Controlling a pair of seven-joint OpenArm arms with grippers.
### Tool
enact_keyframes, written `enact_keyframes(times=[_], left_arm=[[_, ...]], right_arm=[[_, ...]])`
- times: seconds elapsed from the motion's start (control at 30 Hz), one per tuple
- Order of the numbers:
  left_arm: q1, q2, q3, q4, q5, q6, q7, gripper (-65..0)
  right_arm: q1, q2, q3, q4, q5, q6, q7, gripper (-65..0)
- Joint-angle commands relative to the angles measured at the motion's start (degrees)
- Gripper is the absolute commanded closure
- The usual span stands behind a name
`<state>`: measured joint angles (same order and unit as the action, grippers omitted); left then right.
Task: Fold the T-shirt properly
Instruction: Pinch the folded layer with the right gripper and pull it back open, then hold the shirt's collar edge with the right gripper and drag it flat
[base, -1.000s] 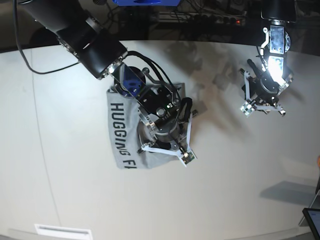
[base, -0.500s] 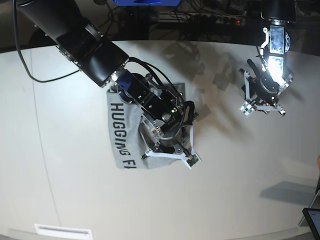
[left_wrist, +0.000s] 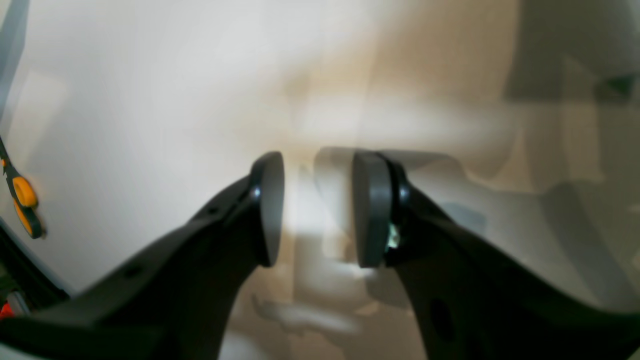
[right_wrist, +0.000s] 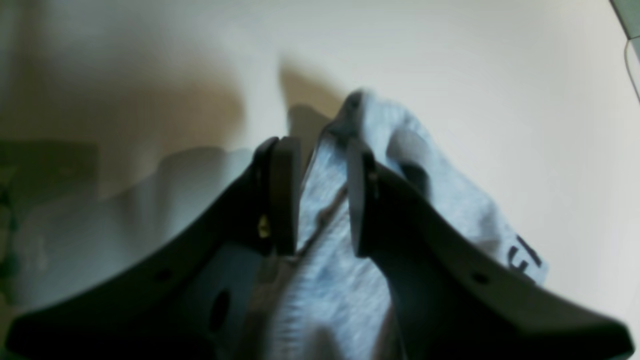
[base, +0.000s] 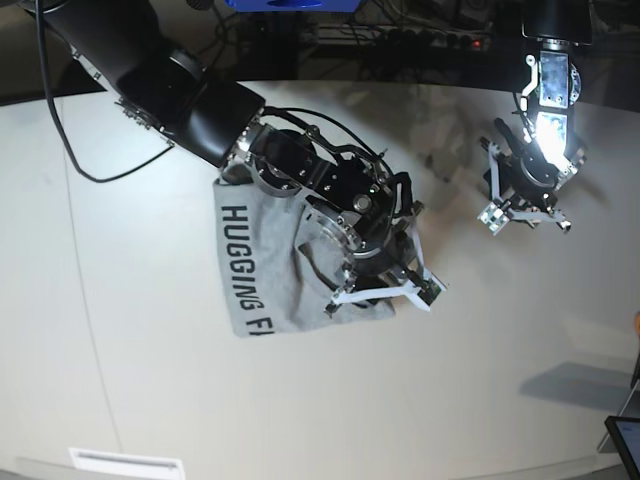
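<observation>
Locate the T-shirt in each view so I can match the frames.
Base: the T-shirt lies left of centre on the table, lettering along its left edge, with the right gripper over its lower right corner.
Right wrist: grey fabric fills the centre, bunched between the fingers; lettering at lower right.
Left wrist: not in it, only bare table.
Shared landmark: the black lettering on the T-shirt, seen in base and right wrist.

Grey T-shirt (right_wrist: 325, 260) fold between tool (right_wrist: 322, 195) pads
</observation>
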<state>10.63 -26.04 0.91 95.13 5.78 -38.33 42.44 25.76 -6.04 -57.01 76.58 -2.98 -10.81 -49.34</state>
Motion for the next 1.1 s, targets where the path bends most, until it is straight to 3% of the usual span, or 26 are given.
enact_keyframes(times=[0.0,0.13,0.33,0.5,0.53,0.63,0.7,0.87,0.97,1.07], left_arm=[[0.4,-0.11,0.46,-0.23,-0.99,-1.67,1.3,-23.3],[0.4,-0.11,0.46,-0.23,-0.99,-1.67,1.3,-23.3],[0.4,-0.02,0.46,-0.23,-0.99,-1.67,1.3,-23.3],[0.4,0.06,0.1,-0.23,-0.99,-1.67,1.3,-23.3],[0.4,0.06,0.1,-0.23,-0.99,-1.67,1.3,-23.3],[0.4,0.06,-0.16,-0.23,-0.99,-1.67,1.3,-23.3],[0.31,-0.02,-0.25,-0.23,-0.99,-1.67,1.3,-23.3],[0.31,-0.2,-0.25,-0.23,-1.08,-1.67,1.3,-23.3],[0.31,-0.29,-0.51,-0.23,-1.08,-1.67,1.3,-23.3],[0.66,-0.02,-4.99,-0.32,-1.08,-1.67,1.3,-23.3]], right_arm=[[1.71,-0.68,0.44,1.27,-2.42,-1.72,1.21,-16.0],[1.45,-0.59,0.44,3.64,-7.96,-5.76,1.03,-15.8],[-1.01,1.78,1.67,5.05,-16.4,-6.29,-5.12,-15.8],[-8.48,1.96,14.68,12.26,-18.6,-5.85,-5.82,-15.8],[-10.33,1.87,17.15,14.81,-18.6,-4.97,-5.82,-15.8],[-15.08,1.69,22.07,24.13,-18.6,1.71,-5.91,-16.4],[-17.98,1.87,22.16,28.17,-18.6,3.73,-6.09,-16.4],[-24.31,1.87,18.99,32.92,-19.48,3.64,-6.53,-16.0],[-26.51,1.69,13.72,33.8,-23.52,3.64,-6.7,-16.0],[-28.18,1.43,9.67,33.62,-28.36,3.64,-6.97,-16.1]])
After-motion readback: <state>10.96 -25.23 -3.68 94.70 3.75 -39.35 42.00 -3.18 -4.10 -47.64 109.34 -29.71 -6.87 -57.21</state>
